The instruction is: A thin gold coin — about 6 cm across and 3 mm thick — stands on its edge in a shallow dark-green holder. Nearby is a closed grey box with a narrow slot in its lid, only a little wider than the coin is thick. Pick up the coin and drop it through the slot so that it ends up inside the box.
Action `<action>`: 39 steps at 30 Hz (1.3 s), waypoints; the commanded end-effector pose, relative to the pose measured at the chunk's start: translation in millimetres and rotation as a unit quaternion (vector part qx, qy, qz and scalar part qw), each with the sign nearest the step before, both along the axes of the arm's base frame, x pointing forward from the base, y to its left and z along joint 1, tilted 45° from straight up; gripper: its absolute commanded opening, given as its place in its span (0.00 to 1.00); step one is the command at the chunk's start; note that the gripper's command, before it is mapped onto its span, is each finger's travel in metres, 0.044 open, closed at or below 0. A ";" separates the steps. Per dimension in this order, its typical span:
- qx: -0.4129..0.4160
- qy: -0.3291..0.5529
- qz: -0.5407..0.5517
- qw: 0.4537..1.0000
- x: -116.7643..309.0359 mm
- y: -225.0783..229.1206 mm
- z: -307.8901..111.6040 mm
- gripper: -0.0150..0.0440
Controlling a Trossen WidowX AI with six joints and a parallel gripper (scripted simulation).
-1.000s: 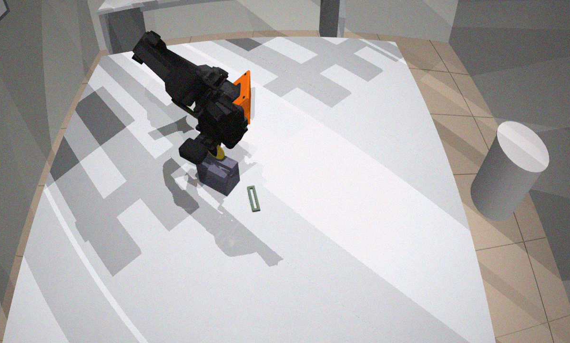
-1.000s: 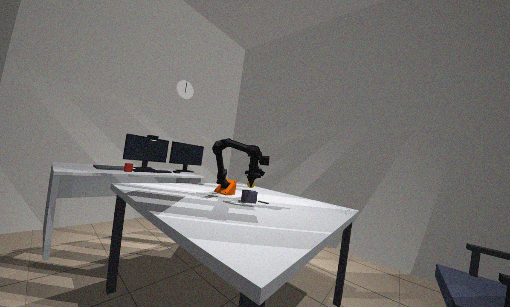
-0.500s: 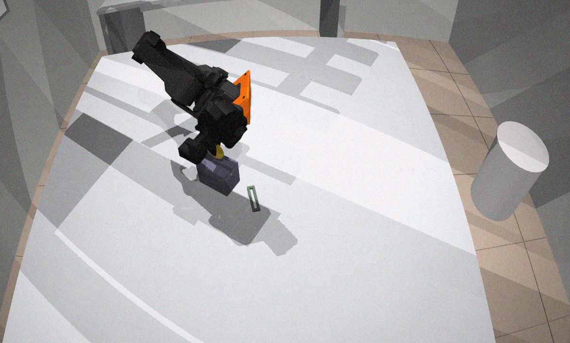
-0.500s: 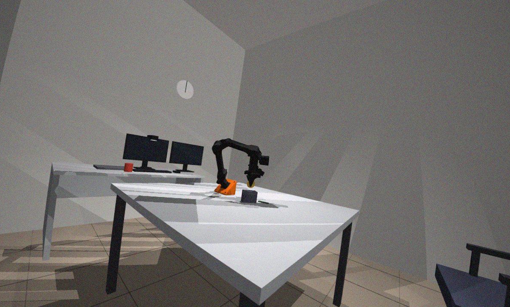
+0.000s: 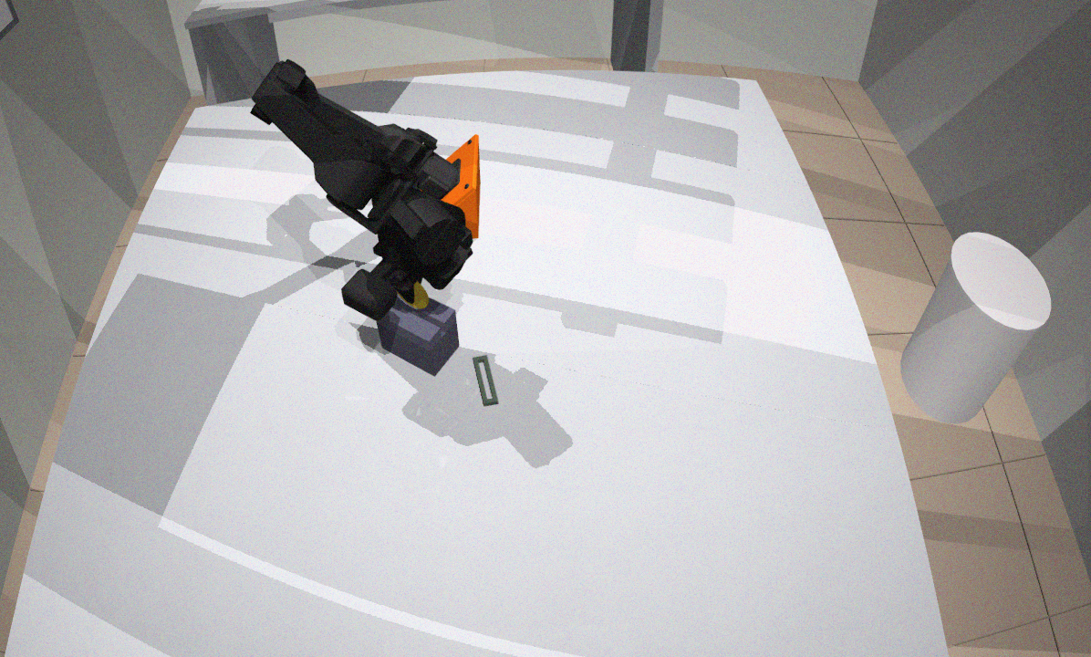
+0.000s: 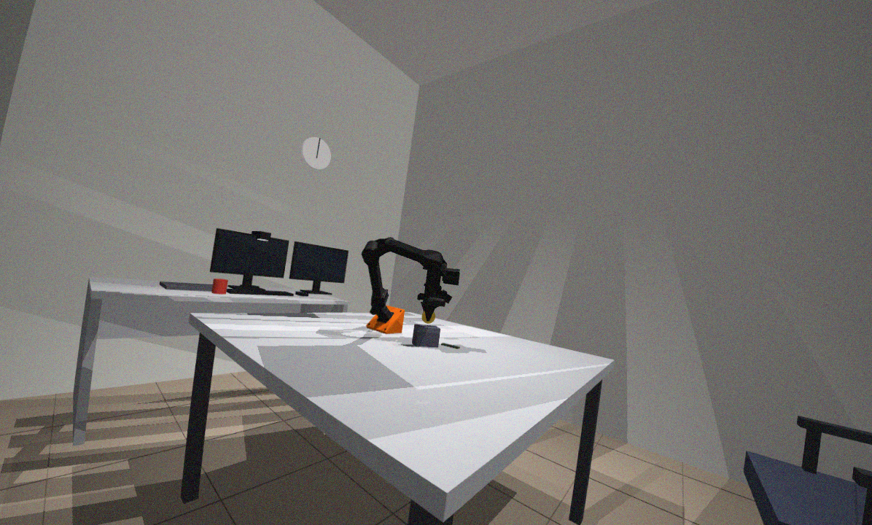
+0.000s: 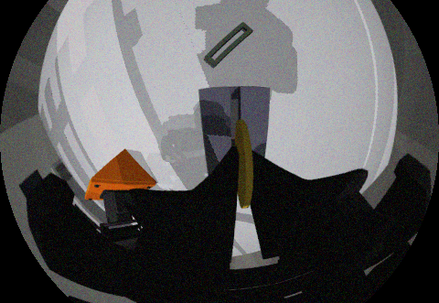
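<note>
My gripper [image 7: 238, 151] [image 6: 429, 315] is shut on the gold coin [image 5: 420, 296] [image 7: 245, 170], which stands on edge between the fingertips. In the exterior view the coin's lower edge is a little above the top of the grey box [image 5: 420, 343] [image 6: 425, 336] [image 7: 256, 106]. In the wrist view the slot [image 7: 236, 106] runs along the lid, and the coin covers its nearer part; the coin looks roughly in line with it, slightly tilted. The dark-green holder [image 5: 485, 380] [image 7: 211, 61] lies empty beside the box.
The orange arm base [image 5: 469, 192] [image 6: 390, 321] [image 7: 123, 172] stands behind the box on the white table [image 5: 655, 506] [image 6: 439, 424]. A white cylinder [image 5: 973, 327] stands beyond the table's right edge. A desk with two monitors is behind in the exterior view.
</note>
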State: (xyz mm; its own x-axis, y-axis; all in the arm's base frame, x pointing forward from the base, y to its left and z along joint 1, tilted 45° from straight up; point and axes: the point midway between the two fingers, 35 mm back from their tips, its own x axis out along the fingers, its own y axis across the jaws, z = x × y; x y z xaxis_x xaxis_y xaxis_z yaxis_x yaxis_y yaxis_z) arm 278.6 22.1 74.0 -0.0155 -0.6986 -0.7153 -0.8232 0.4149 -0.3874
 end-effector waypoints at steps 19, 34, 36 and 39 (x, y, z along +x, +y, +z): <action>0.000 0.000 0.000 1.000 -0.1 -5.8 -5.9 0.48; 0.000 0.000 0.000 1.000 -0.1 4.7 4.4 0.75; 0.000 0.001 0.000 1.000 -0.2 6.8 6.5 0.84; -0.001 0.002 0.000 1.000 -1.0 21.4 22.3 0.97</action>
